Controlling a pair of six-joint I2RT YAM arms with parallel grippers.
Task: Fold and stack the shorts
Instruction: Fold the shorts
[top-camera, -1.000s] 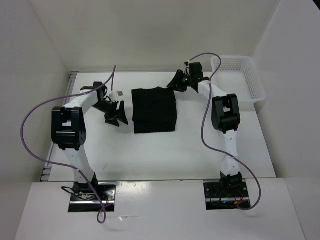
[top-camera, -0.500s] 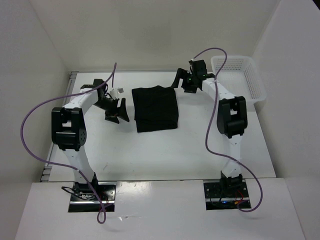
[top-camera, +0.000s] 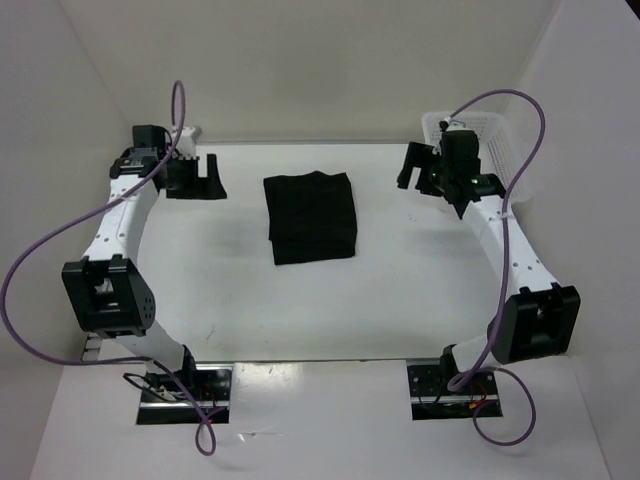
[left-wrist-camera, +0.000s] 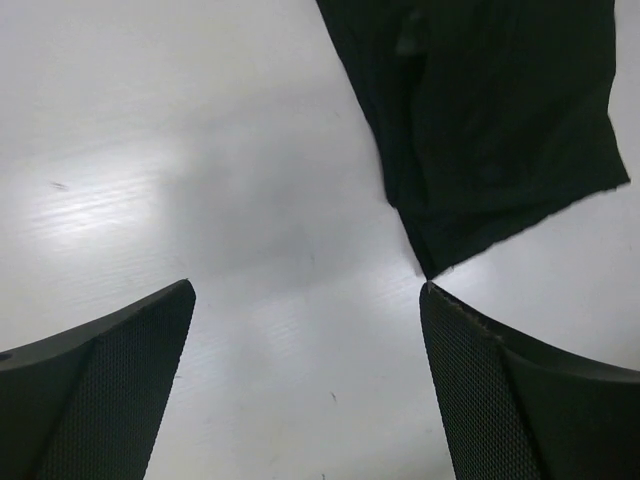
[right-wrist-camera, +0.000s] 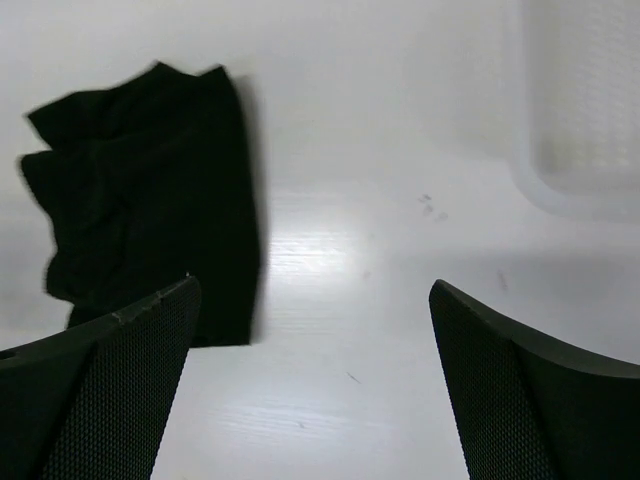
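Observation:
The black shorts (top-camera: 311, 217) lie folded into a compact rectangle in the middle of the white table. They also show in the left wrist view (left-wrist-camera: 480, 120) and in the right wrist view (right-wrist-camera: 150, 190). My left gripper (top-camera: 195, 181) is open and empty, raised over the table well left of the shorts. My right gripper (top-camera: 422, 170) is open and empty, raised to the right of the shorts, near the basket. Neither gripper touches the fabric.
A white plastic mesh basket (top-camera: 500, 165) stands at the back right corner, its edge in the right wrist view (right-wrist-camera: 580, 120). White walls close the table at the back and both sides. Purple cables loop from both arms.
Both grippers have drawn away from the shorts' edges, the left one back and to the left, the right one to the right toward the basket. The shorts stay folded in place.

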